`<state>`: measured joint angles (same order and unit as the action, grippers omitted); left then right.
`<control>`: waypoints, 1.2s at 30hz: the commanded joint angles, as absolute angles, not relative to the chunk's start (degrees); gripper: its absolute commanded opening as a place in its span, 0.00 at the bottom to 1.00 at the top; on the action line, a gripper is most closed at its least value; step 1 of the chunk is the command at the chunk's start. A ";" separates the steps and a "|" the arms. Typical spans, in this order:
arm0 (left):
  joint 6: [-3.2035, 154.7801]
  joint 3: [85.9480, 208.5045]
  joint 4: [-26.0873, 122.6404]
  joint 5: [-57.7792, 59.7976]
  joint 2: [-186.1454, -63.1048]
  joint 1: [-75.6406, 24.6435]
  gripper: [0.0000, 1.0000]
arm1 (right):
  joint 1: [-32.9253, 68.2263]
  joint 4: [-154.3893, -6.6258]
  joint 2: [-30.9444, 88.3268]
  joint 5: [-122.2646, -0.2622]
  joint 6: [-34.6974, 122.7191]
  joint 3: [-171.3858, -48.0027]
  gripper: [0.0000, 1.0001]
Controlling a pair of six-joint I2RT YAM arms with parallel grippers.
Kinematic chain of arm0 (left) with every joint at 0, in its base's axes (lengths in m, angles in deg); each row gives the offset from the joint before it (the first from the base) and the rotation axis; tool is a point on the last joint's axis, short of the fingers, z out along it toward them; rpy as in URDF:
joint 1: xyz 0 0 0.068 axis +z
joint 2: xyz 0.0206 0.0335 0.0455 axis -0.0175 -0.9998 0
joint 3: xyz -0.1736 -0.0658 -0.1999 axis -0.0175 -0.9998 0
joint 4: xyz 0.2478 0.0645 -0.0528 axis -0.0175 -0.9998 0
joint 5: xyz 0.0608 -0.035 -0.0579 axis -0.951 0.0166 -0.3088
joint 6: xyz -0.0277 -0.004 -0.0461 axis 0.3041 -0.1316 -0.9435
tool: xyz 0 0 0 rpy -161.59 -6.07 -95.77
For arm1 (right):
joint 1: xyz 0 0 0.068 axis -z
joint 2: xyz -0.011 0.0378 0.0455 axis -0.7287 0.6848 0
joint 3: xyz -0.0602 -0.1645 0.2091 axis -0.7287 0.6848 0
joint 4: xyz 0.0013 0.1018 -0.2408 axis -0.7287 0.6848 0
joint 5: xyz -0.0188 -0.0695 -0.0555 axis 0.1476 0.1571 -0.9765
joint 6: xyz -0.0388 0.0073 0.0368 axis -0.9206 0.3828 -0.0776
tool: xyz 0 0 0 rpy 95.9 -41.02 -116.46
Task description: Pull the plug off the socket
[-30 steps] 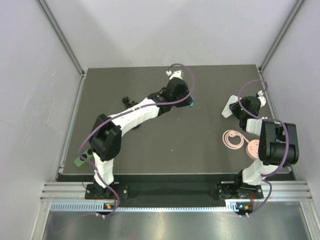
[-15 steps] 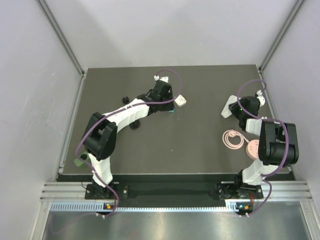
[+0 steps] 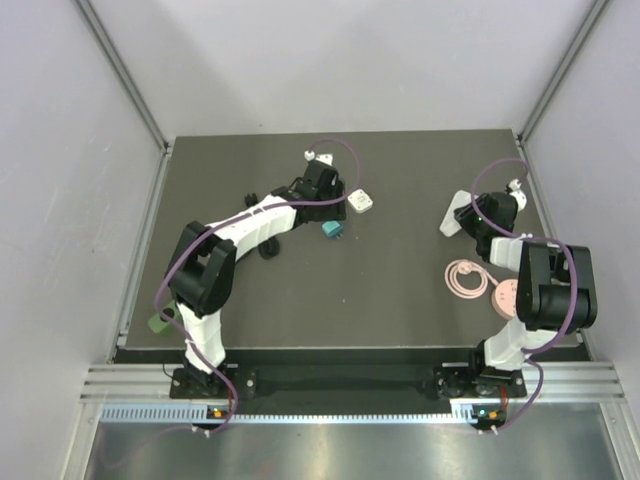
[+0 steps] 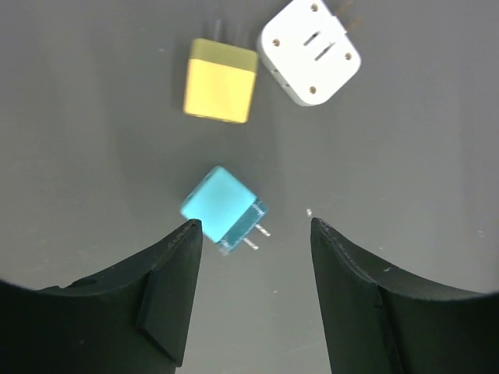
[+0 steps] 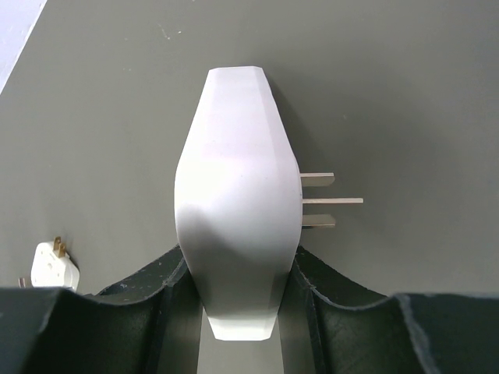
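The teal plug lies loose on the dark table with its two metal prongs bare, apart from the socket; it also shows in the top view. My left gripper is open and empty just above it, its left fingertip near the plug's edge; in the top view the gripper is at the table's middle rear. My right gripper is shut on the white socket, held on edge with its metal prongs sticking right. In the top view the socket is at the far right.
A yellow cube and a white cube plug lie just beyond the teal plug. A pink disc and another pink piece lie at the right, a black object by the left arm, and a small white plug.
My left gripper has moved left, away from the right arm, carrying the teal plug along. The plug now lies free on the table below its open jaws. The right gripper shifted slightly left.
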<state>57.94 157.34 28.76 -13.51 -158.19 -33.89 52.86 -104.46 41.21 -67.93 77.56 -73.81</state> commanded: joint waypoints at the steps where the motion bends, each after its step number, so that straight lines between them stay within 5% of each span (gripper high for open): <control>1: 60.12 158.12 27.63 -14.81 -153.73 -33.72 0.63 | 52.23 -104.13 42.00 -67.15 76.39 -73.87 0.00; 17: 51.08 118.67 39.75 4.17 -118.59 -38.02 0.59 | 52.84 -109.50 41.47 -61.87 73.41 -74.83 0.00; 36: 58.80 110.74 28.86 -2.86 -98.88 -39.34 0.56 | 58.73 -97.99 74.16 -57.13 77.55 -121.14 0.07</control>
